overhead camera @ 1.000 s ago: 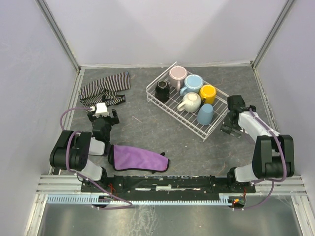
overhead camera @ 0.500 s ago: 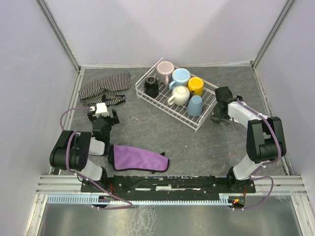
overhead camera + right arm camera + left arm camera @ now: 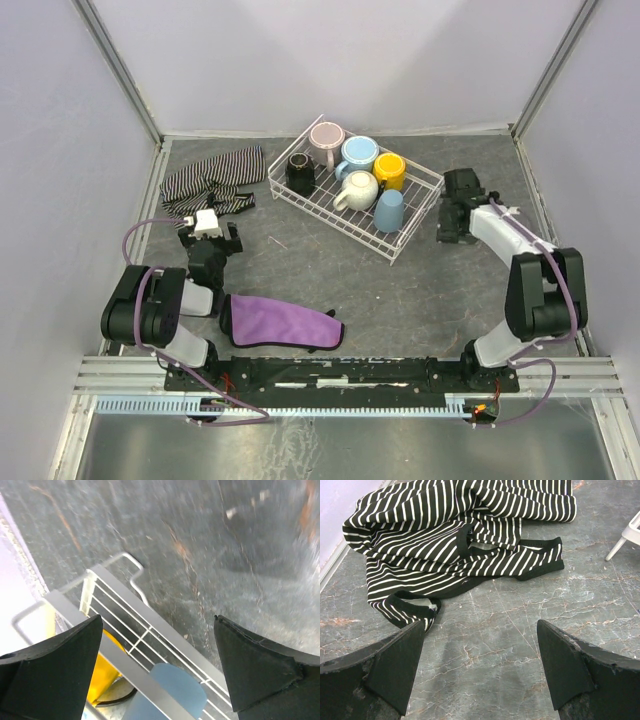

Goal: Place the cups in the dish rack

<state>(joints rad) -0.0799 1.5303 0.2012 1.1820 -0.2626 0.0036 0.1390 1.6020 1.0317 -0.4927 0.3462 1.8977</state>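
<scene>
I see all six cups inside the dish rack, at the far side of the bench. My right pincer hangs just beside the rack's right end, jaws apart and empty. My left pincer, also apart and empty, faces the striped cloth.

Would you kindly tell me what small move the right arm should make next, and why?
I would probably draw the right hand back from the dish rack. The black cup, pink cup, light blue cup, yellow cup, cream mug and dusty-blue cup all sit inside it, and that hand is open and empty, so nothing seems left to load.
</scene>
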